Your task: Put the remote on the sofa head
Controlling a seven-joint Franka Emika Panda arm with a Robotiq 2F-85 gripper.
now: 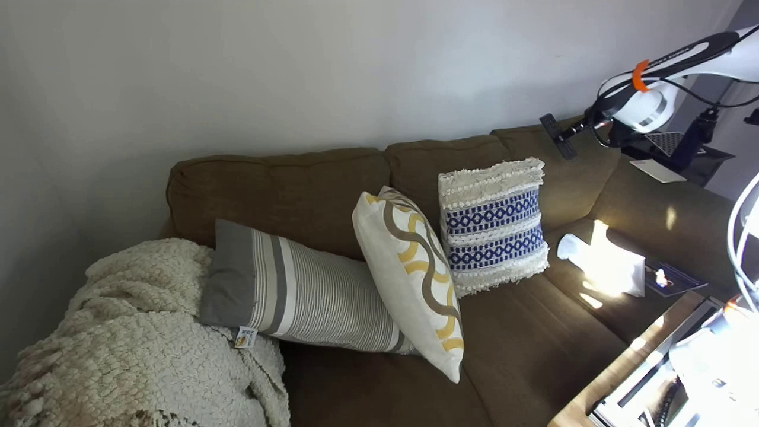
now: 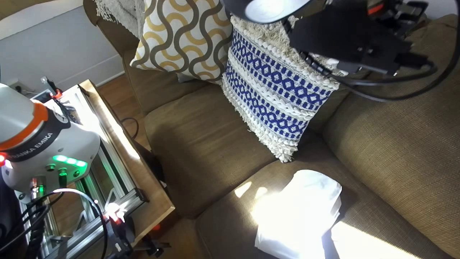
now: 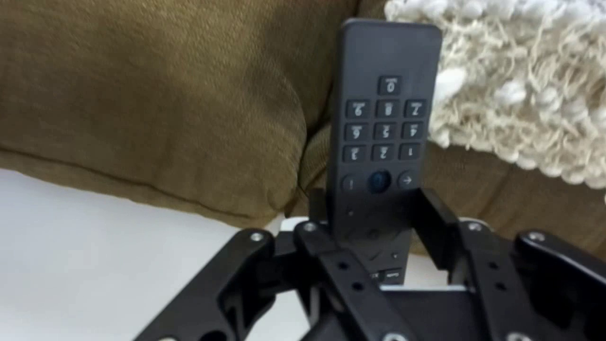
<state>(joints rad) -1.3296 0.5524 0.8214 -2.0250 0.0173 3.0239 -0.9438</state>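
Observation:
The remote (image 1: 551, 127) is a slim black bar with number buttons, held in the air near the top of the backrest at the far end of the sofa. It also fills the middle of the wrist view (image 3: 384, 128). My gripper (image 3: 371, 203) is shut on the remote, one finger on each long side. The sofa head (image 1: 278, 160) is the rounded brown ridge along the wall. Its edge shows at the left in the wrist view (image 3: 132, 187), beside the remote. The remote is not clearly visible in the exterior view where the black wrist mount (image 2: 352, 39) fills the top right.
A fringed blue and white pillow (image 1: 495, 225) leans on the backrest near the gripper. A yellow-patterned pillow (image 1: 415, 279), a striped pillow (image 1: 314, 290) and a cream blanket (image 1: 154, 332) lie further along. The wall (image 1: 296, 71) stands behind the sofa. A white packet (image 2: 298, 216) lies on the seat.

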